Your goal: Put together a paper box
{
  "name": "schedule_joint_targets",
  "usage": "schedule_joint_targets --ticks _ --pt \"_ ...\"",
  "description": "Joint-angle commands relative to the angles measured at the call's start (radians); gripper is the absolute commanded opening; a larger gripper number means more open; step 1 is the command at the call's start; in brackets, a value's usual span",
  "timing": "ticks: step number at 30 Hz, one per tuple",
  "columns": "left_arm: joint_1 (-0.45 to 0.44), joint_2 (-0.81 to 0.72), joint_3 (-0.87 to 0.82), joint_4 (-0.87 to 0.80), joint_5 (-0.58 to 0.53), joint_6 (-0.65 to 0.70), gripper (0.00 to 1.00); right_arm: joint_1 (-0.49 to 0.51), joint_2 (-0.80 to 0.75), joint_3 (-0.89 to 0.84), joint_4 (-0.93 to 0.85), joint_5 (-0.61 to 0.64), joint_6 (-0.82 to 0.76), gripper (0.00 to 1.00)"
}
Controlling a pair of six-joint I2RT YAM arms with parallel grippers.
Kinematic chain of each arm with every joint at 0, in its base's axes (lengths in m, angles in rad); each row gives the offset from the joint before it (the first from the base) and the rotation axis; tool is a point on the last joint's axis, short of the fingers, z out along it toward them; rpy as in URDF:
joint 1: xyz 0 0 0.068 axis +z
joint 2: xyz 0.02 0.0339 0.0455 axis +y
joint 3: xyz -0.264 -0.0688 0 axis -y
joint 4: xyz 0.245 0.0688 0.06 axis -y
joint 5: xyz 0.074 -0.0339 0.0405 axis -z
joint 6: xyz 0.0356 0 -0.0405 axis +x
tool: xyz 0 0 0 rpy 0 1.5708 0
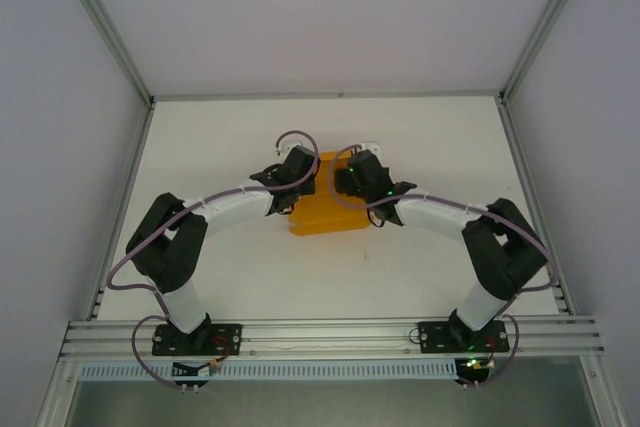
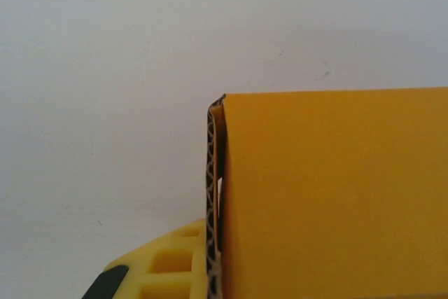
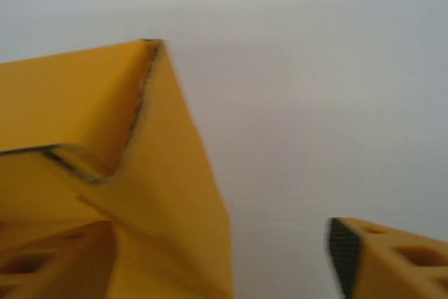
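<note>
Plain paper box (image 1: 325,213), left end effector (image 2: 211,269) pinching its edge

paper box (image 2: 336,194) of matte orange-yellow corrugated card, smooth matt white table (image 1: 250,277), dull silver metal rail (image 1: 330,332)

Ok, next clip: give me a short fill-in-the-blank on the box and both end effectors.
1. The table under the box is ___.
2. The left end effector is ___ on the box's edge.
3. The right end effector has its fingers ___, a box corner between them.
Missing words: white; shut; open.
</note>
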Motion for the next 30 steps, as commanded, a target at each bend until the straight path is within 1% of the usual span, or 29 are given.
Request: schedule_joint_targets --ticks 1,2,4,7,9,11,13,16,20,22,23,25,27,28,30 --pt "0.014 -0.041 0.024 -0.040 0.027 0.067 0.00 -0.003 -0.104 -0.057 0.098 -0.182 -0.058 1.00" --pt "0.016 -0.045 0.031 -0.049 0.023 0.070 0.00 -0.003 -0.131 -0.077 0.113 -0.188 -0.057 1.00" --pt "0.017 -0.055 0.036 -0.057 0.034 0.095 0.00 -0.004 -0.175 -0.100 0.099 -0.157 -0.043 1.00" --pt "0.019 -0.078 0.023 -0.049 0.051 0.109 0.00 -0.015 -0.216 -0.105 0.020 -0.146 -0.101 0.98" --pt "0.020 -0.090 0.014 -0.048 0.056 0.111 0.00 -0.030 -0.229 -0.100 -0.048 -0.184 -0.153 0.95" --pt "0.020 -0.093 0.018 -0.061 0.061 0.117 0.00 -0.047 -0.225 -0.089 -0.102 -0.218 -0.171 0.93" --pt "0.020 -0.097 0.014 -0.063 0.077 0.122 0.00 -0.068 -0.209 -0.078 -0.121 -0.223 -0.168 0.83" --pt "0.021 -0.104 0.001 -0.049 0.110 0.131 0.00 -0.103 -0.170 -0.062 -0.087 -0.241 -0.161 0.72" --pt "0.020 -0.097 0.005 -0.059 0.126 0.136 0.00 -0.111 -0.101 -0.008 -0.040 -0.311 -0.191 0.66" --pt "0.019 -0.094 0.003 -0.056 0.135 0.132 0.00 -0.110 -0.057 0.028 -0.037 -0.310 -0.190 0.64" --pt "0.019 -0.093 0.002 -0.053 0.140 0.128 0.00 -0.111 -0.035 0.046 -0.042 -0.299 -0.191 0.60" --pt "0.019 -0.093 0.000 -0.049 0.148 0.125 0.00 -0.111 0.005 0.082 -0.062 -0.266 -0.173 0.47" --pt "0.019 -0.093 0.000 -0.051 0.146 0.120 0.00 -0.110 0.027 0.092 -0.053 -0.213 -0.139 0.29" --pt "0.019 -0.092 0.003 -0.057 0.139 0.118 0.00 -0.110 0.033 0.094 -0.053 -0.186 -0.130 0.22" --pt "0.019 -0.090 0.011 -0.076 0.110 0.102 0.00 -0.110 0.044 0.106 -0.068 -0.125 -0.106 0.13"
